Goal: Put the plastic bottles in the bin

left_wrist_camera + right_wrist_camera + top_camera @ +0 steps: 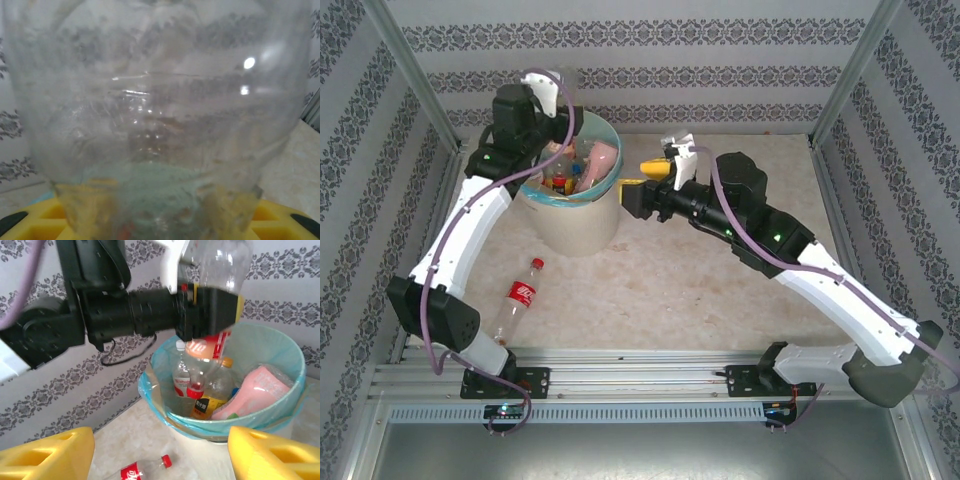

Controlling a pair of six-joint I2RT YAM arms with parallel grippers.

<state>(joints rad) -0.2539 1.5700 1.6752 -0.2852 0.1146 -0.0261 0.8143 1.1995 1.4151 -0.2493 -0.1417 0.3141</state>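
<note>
My left gripper [557, 122] is shut on a clear plastic bottle [220, 262] and holds it upside down over the bin [570, 228], its red cap [194, 392] hanging inside the rim. In the left wrist view that bottle [160, 100] blurs nearly everything, with the yellow fingers [37, 222] low at its sides. Several bottles [181, 376] lie inside the bin [227, 424]. Another bottle with a red label and red cap [520, 298] lies on the table near the left arm. My right gripper [643, 176] is open beside the bin's right side, nothing between its fingers [47, 455].
The bin is lined with a blue-green bag and stands at the back left, close to the patterned wall [650, 80]. A pink item [255, 390] leans inside it. Metal frame posts [415, 80] stand at the back corners. Marbled table surface [670, 290] stretches in front of the bin.
</note>
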